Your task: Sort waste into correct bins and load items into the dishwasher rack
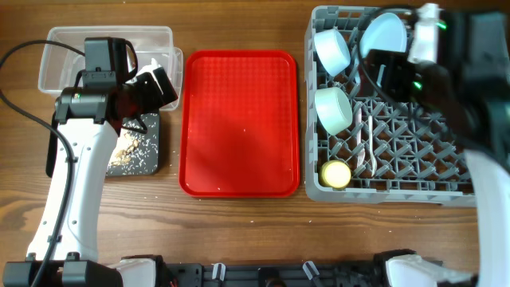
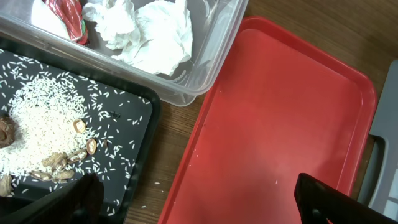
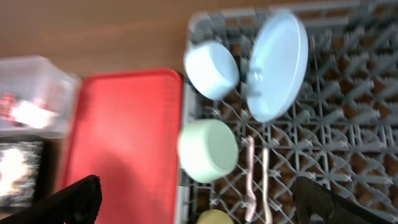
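Wood-grain surface carries everything. At far left a clear plastic tub holds crumpled white tissue and a red-and-white wrapper. Just beside its front wall, a black tray bears white rice grains and brownish bits. The left gripper hovers where that tray meets the red serving tray, fingers spread wide, grasping nothing. A few stray grains dot the red serving tray. At right, the grey dishwasher rack holds a pale blue bowl at back left, a pale blue plate tilted on edge just right of it, a mint-green bowl in front of the blue bowl, a white spoon and fork lying side by side on the lattice, and a yellow cup in the front left corner. The right gripper hangs above the rack, released, fingers wide apart and empty.
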